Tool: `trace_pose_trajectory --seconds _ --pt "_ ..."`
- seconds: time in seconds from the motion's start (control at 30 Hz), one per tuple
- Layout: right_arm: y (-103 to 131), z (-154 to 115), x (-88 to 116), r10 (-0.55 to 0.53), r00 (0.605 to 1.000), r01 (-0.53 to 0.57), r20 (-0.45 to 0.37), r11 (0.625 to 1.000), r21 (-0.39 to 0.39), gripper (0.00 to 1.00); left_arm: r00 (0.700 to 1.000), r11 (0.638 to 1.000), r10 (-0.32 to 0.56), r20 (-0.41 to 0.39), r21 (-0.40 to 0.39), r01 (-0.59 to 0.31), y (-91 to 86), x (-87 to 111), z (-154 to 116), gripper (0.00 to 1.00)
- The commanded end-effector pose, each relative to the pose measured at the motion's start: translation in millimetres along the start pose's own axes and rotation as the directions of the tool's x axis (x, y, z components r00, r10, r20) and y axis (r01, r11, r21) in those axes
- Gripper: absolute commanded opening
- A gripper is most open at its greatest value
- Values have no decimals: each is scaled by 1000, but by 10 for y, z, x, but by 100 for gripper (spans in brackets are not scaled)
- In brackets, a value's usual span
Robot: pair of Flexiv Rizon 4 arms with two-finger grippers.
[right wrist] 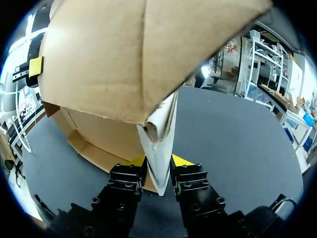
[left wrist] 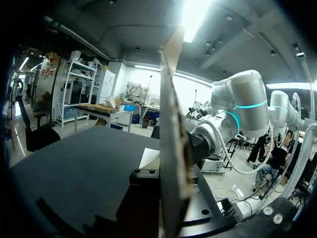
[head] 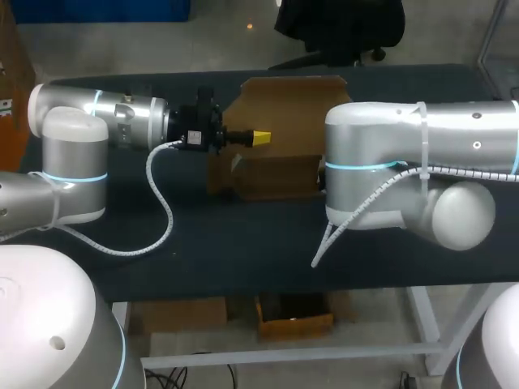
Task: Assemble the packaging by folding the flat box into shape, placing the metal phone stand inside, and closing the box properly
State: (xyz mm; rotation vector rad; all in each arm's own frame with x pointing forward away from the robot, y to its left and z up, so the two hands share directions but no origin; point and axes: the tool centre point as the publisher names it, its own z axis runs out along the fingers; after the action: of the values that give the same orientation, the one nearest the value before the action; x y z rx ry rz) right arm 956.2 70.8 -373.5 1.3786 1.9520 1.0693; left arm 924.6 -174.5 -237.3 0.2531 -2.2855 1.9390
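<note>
A brown cardboard box (head: 284, 105), partly folded, stands at the back middle of the dark table (head: 243, 243). My left gripper (head: 261, 136) comes in from the left and is shut on a box panel. In the left wrist view that panel (left wrist: 173, 148) shows edge-on, running up from the gripper. My right arm (head: 405, 162) hides its own gripper in the head view. In the right wrist view my right gripper (right wrist: 158, 163) sits under the box (right wrist: 109, 59), and both fingers are closing on a white folded flap (right wrist: 161, 144) that hangs from it. No phone stand is in view.
Both arms' bodies crowd the box from left and right. A white coiled cable (head: 162, 211) loops from the left wrist onto the table. The table's front edge (head: 308, 288) runs below the right arm's elbow.
</note>
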Motion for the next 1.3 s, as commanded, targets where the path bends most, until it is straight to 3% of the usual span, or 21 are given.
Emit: trace_pose_trajectory --seconds 0.03,0.23,0.63,0.77,0.83,1.13,1.27,1.3 --pt "41 34 63 6 985 -8 170 1000 11 21 1000 1000 0 -3 1 0 27 -8 12 0" --pt "46 25 56 18 984 -19 178 1000 7 13 1000 1000 0 -3 1 0 27 -8 12 0" --pt "-11 1 46 28 980 -32 195 999 19 15 1000 1000 0 -3 1 0 27 -8 12 0" --pt "-32 -12 32 33 979 -38 201 999 21 11 1000 1000 0 -3 1 0 27 -8 12 0" --pt "-37 -19 27 36 979 -41 202 999 21 0 1000 1000 0 -3 1 0 27 -8 12 0" --pt "-58 -48 14 39 981 -43 191 999 15 0 1000 1000 0 -3 1 0 27 -8 12 0" --pt "-62 -78 -5 38 983 -40 178 999 12 0 1000 1000 0 -3 1 0 27 -8 12 17" --pt "-61 -92 -19 41 985 -42 165 999 7 0 1000 1000 0 -3 1 0 27 -8 12 36"
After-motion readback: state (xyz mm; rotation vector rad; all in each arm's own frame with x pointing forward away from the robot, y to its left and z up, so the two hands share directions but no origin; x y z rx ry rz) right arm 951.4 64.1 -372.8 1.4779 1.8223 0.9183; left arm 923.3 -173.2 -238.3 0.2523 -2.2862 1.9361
